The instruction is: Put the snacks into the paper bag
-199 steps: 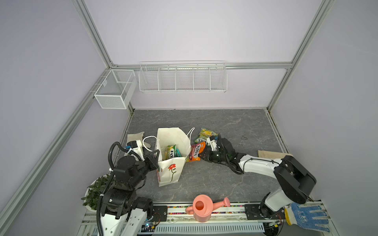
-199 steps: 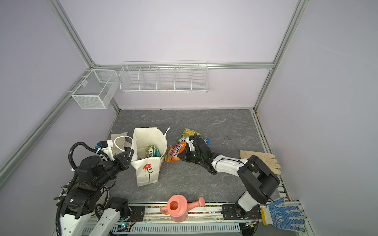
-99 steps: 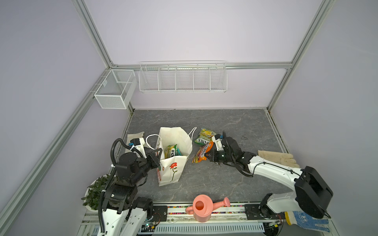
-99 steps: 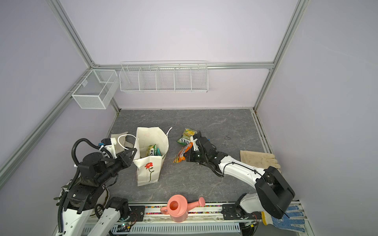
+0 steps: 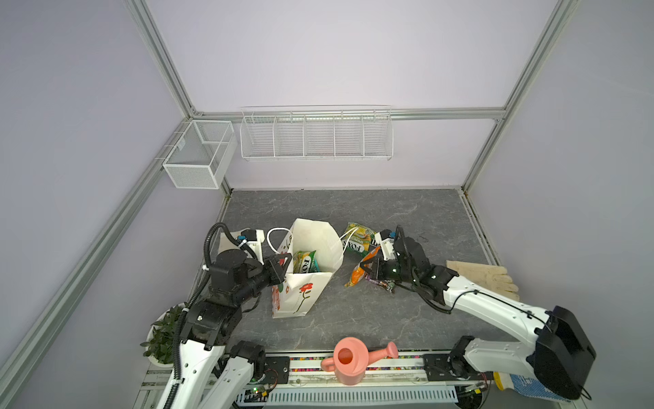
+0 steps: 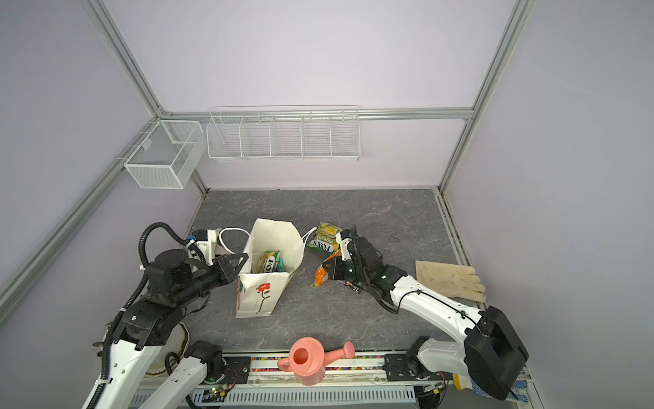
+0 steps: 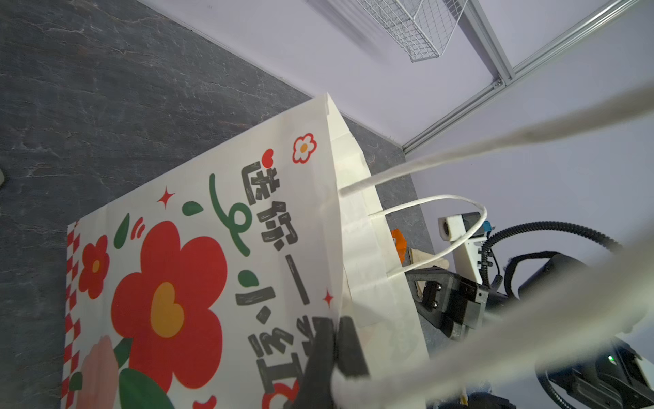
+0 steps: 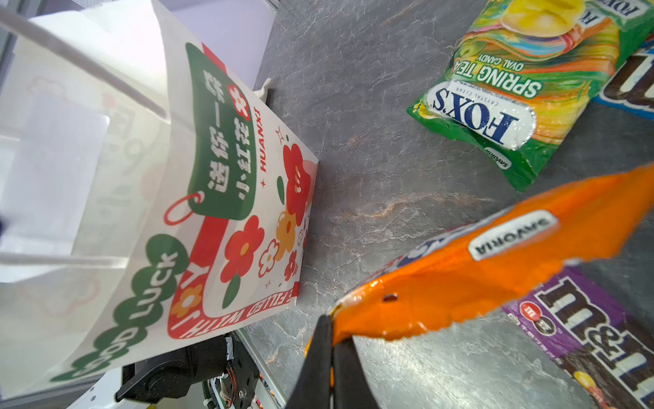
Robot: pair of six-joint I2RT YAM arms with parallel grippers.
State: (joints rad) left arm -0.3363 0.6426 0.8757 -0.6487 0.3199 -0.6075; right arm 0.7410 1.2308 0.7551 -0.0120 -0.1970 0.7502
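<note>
The paper bag [image 5: 306,287] [image 6: 260,294] stands open left of centre, a green-yellow FOX'S packet [image 5: 305,261] showing inside. My left gripper [image 5: 283,260] [image 7: 336,340] is shut on the bag's left rim [image 7: 348,248]. Right of the bag, my right gripper [image 5: 369,270] [image 8: 331,340] is shut on the edge of the orange FOX'S packet [image 5: 356,275] [image 8: 495,276], which hangs just above the table. On the table lie another green-yellow FOX'S packet [image 5: 358,238] [image 8: 513,88], a purple M&M's pack [image 8: 584,318] under the orange one, and a blue pack [image 8: 633,85].
A pink watering can [image 5: 350,364] sits at the front edge. A beige glove [image 5: 481,279] lies at the right, a potted plant [image 5: 162,333] at the front left. White wire baskets [image 5: 315,134] hang on the back wall.
The right gripper has lifted the orange packet off the pile and drawn it right and nearer, away from the bag. The left gripper still holds the bag's rim.
</note>
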